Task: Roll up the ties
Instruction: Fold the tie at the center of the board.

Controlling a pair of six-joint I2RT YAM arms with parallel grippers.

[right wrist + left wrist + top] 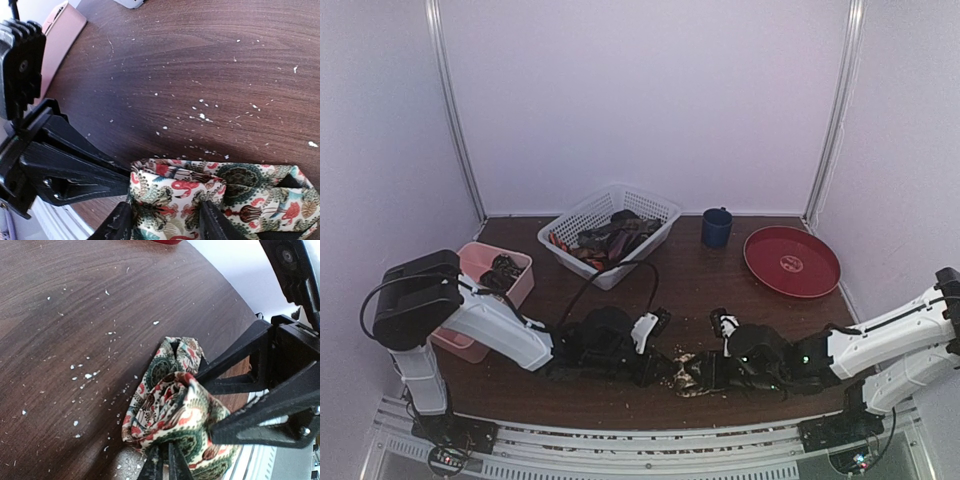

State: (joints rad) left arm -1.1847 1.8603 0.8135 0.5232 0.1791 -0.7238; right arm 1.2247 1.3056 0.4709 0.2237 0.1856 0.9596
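Rolling is under way on one tie (pixel 170 410), a cream one printed in red and green. It sits bunched into a loose, lumpy coil on the table (pixel 60 340) near the front edge, between the two arms. The left gripper (pixel 164 465) comes at it from one side. Its jaws are drawn close together and pinch a fold at the edge of the bundle. The right gripper (pixel 165 220) meets it from the other side. Its jaws stand partly apart, with the thick middle of the coil filling the gap, so they look clamped on the cloth.

A loose tail shows in both wrist views, so the wrap is not yet done, and the far side of the bundle is hidden. The coil looks uneven and slack rather than tight.

The next move likely calls for one gripper to hold the core firm while the other tucks or snugs the outer layer. A careless release would probably let the soft cloth spring open.

More ties (pixel 610 238) lie heaped in the white basket (pixel 582 215) at the back. A pink tray (pixel 470 262) on the left holds something dark, too small to make out. White specks (pixel 88 375) dot the wood
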